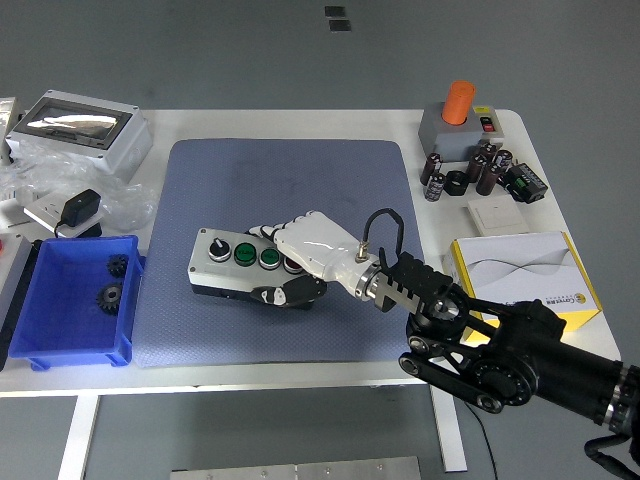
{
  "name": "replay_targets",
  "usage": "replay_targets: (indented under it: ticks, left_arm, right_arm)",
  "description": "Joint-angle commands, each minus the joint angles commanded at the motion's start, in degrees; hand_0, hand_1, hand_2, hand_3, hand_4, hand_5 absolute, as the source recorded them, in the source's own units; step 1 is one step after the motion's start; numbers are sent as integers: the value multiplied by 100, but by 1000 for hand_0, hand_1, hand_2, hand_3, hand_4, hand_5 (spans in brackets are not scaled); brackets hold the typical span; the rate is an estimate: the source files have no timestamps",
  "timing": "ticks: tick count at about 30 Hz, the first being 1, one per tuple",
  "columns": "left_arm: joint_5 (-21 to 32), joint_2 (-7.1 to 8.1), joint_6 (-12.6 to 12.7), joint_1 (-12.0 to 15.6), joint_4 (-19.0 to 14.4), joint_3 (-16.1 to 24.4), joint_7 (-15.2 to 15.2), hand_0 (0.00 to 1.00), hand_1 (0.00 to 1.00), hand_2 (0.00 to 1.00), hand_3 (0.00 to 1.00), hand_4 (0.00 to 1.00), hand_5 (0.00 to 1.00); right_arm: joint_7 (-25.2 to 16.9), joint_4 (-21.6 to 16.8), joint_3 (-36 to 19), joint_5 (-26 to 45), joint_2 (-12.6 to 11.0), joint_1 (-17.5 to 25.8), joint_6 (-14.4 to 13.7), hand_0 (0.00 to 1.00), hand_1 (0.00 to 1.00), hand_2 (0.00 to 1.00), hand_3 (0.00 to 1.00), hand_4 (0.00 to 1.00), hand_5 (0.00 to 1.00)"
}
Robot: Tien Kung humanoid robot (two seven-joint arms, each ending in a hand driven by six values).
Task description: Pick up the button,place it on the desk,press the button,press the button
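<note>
A grey button box point(228, 264) with a black switch and two green buttons on top is held above the blue-grey mat point(230, 180), toward its front left. My right hand point(292, 262), white with a black arm behind it, is shut on the box's right end: fingers over the far top edge, thumb against the near side. The right end of the box is hidden under the hand. The left arm does not show.
A blue bin point(70, 300) holding gears stands at the left front. A grey enclosure point(78, 128), a black adapter point(78, 212) and plastic bags lie at the back left. On the right are a yellow-white carton point(522, 276), dark cylinders point(482, 170) and an orange-topped grey box point(458, 118).
</note>
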State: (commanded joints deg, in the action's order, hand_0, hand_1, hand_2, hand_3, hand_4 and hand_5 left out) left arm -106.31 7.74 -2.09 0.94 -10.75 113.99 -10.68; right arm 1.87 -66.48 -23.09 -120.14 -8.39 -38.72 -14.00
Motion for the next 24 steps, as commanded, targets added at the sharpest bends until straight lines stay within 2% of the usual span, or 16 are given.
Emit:
replay_targets:
  ticks: [8, 13, 14, 19, 20, 24]
  left_arm:
    - [-37, -5, -9, -18, 7, 22, 23, 650, 616, 619, 747, 892, 542]
    - [-38, -7, -16, -18, 8, 19, 29, 650, 616, 619, 747, 892, 542]
    - [-37, -7, -16, -20, 9, 18, 31, 649, 616, 619, 747, 890, 545]
    - [-34, -4, -17, -24, 10, 15, 35, 649, 616, 619, 747, 890, 545]
    - [-33, -4, -17, -25, 10, 15, 34, 650, 616, 619, 747, 888, 548]
    - [-42, -2, -21, -27, 14, 20, 44, 650, 616, 619, 747, 888, 548]
  right_arm:
    - [-243, 293, 40, -283, 86, -71, -75, 100, 297, 395, 498, 186, 2]
    - [-254, 414, 40, -539, 107, -119, -97, 100, 297, 395, 498, 186, 2]
    - [-256, 451, 33, -582, 114, -122, -99, 137, 332, 407, 518, 177, 2]
    - [-273, 591, 35, -633, 126, -130, -66, 137, 332, 407, 518, 177, 2]
    - [-277, 601, 38, -628, 126, -130, -58, 173, 401, 424, 542, 172, 2]
    - [-317, 620, 24, -567, 135, -127, 12, 173, 401, 424, 542, 172, 2]
